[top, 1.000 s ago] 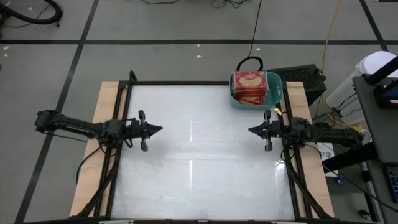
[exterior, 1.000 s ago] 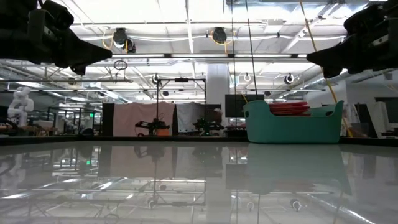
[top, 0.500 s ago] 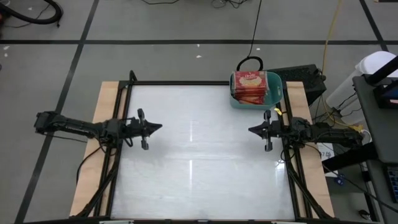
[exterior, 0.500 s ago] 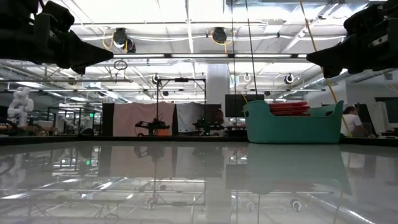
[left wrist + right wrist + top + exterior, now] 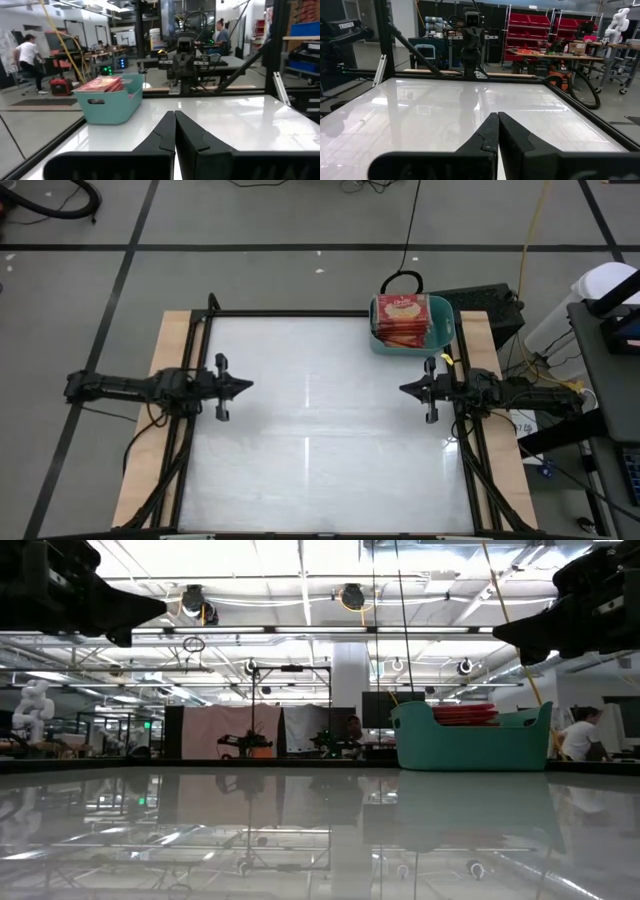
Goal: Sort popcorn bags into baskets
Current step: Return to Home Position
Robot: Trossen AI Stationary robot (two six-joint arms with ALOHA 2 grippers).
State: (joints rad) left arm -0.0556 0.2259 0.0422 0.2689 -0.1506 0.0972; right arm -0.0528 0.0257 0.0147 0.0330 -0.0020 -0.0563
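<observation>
The teal basket (image 5: 412, 325) stands at the table's far right corner, with red popcorn bags (image 5: 400, 317) stacked inside up to its rim; it also shows in the low view (image 5: 470, 735) and the left wrist view (image 5: 109, 102). My left gripper (image 5: 248, 386) hovers shut over the table's left side, pointing right. My right gripper (image 5: 403, 389) hovers shut over the right side, pointing left, just near of the basket. Neither touches anything.
The white glossy tabletop (image 5: 320, 420) lies between the two grippers, framed by black rails (image 5: 190, 430). A black box (image 5: 490, 310) sits off the table's far right corner. People move in the room beyond the table (image 5: 580, 735).
My left arm has drawn back toward the table's left edge and risen a little; its gripper stays shut. The right arm has kept still.
</observation>
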